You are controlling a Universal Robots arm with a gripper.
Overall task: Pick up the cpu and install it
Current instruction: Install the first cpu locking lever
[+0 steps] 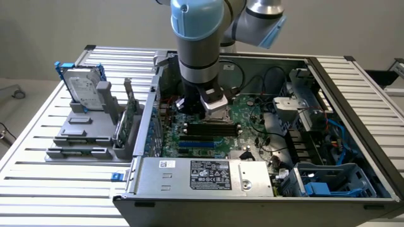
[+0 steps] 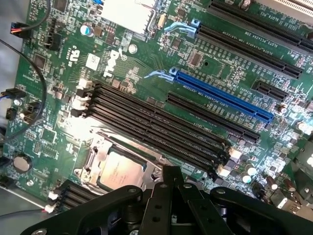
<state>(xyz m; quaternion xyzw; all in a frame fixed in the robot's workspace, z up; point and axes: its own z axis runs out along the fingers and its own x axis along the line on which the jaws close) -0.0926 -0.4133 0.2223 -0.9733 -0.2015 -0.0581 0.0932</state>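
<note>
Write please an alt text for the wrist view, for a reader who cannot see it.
A pale silver cpu lies in its metal-rimmed socket on a green motherboard, right beside the black gripper, whose jaws are shut. Past the socket run black memory slots and one long blue expansion slot.

Cpu [image 2: 119,171] partly behind tool [image 2: 172,177]

Open computer case on a slatted table, arm reaching in from above

The gripper [image 1: 213,109] hangs inside the case [image 1: 353,118] over the motherboard [image 1: 240,124], just above the cpu [image 2: 119,170] lying in its socket; a hard drive [image 1: 83,88] stands in a holder at the exterior view's left, outside the case.
</note>
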